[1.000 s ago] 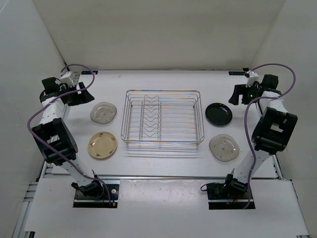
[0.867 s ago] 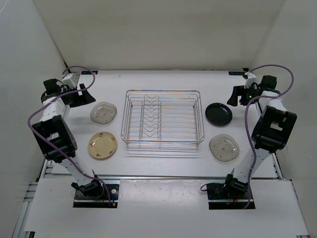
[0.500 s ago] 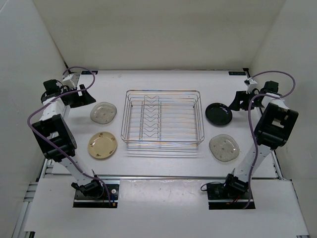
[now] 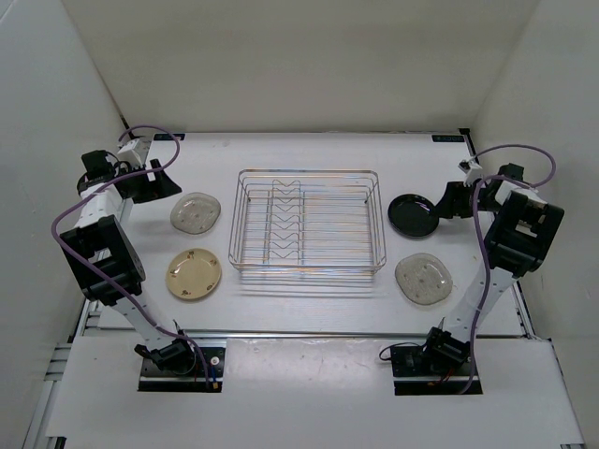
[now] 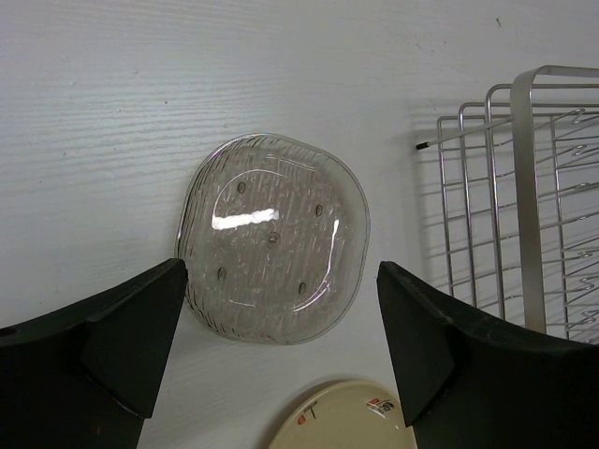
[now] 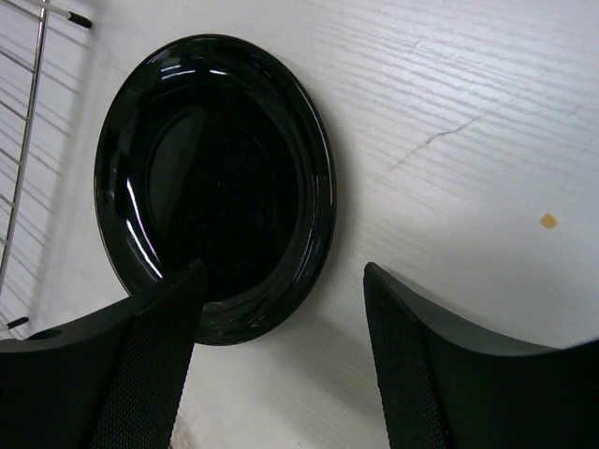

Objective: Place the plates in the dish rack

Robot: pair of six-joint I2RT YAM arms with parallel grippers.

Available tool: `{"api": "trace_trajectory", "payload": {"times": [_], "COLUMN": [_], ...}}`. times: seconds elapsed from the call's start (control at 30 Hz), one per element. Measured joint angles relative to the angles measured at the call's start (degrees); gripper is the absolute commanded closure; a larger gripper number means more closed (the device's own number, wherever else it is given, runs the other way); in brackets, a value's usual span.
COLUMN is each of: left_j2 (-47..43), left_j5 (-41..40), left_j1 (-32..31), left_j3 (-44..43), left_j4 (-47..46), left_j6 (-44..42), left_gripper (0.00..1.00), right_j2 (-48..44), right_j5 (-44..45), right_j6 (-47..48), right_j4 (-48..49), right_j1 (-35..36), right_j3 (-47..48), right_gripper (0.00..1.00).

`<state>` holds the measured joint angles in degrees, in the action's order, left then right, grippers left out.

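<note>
The silver wire dish rack [image 4: 307,223] stands mid-table with no plate in it. A glossy black plate [image 4: 412,215] lies flat to its right. My right gripper [image 4: 440,206] is low at that plate's right edge. In the right wrist view the black plate's [image 6: 215,187] near rim lies between the jaws of this gripper [image 6: 283,271], which is open, one finger over the plate and the other over the table. A translucent plate [image 4: 196,212] and a cream plate [image 4: 194,273] lie left of the rack. My left gripper [image 5: 281,267] hovers open above the translucent plate [image 5: 273,238].
Another translucent plate [image 4: 423,279] lies in front of the black one. The rack's corner wires [image 5: 524,215] show at the right of the left wrist view, and the cream plate's edge [image 5: 346,416] at its bottom. White walls close in both sides.
My right gripper has come down and toward the black plate's right edge, and its jaws have narrowed. The left arm shifted slightly at first and then stayed put.
</note>
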<state>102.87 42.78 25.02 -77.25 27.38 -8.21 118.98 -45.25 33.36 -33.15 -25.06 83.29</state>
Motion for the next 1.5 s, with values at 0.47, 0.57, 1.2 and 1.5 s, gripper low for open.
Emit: {"api": "trace_trajectory", "payload": {"times": [0.47, 0.57, 1.2, 1.5], "left_j2": [0.0, 0.0, 0.0, 0.0], "left_j5": [0.2, 0.2, 1.1, 1.7], "left_j1": [0.0, 0.0, 0.2, 0.4], "left_j3": [0.0, 0.0, 0.0, 0.1], "left_j4": [0.0, 0.0, 0.0, 0.0], "left_j6": [-0.4, -0.4, -0.4, -0.4], "left_gripper": [0.07, 0.07, 0.07, 0.07], "right_j2": [2.5, 3.0, 4.2, 4.4], "right_j5": [-2.8, -3.4, -4.4, -4.4], "right_j6": [2.1, 2.3, 3.1, 3.1], "right_j4": [-3.0, -3.1, -4.5, -4.5], "right_j1": [-0.7, -0.9, -1.6, -2.4], "right_j3": [0.6, 0.7, 1.3, 1.3], "right_gripper": [0.41, 0.44, 0.61, 0.70]}}
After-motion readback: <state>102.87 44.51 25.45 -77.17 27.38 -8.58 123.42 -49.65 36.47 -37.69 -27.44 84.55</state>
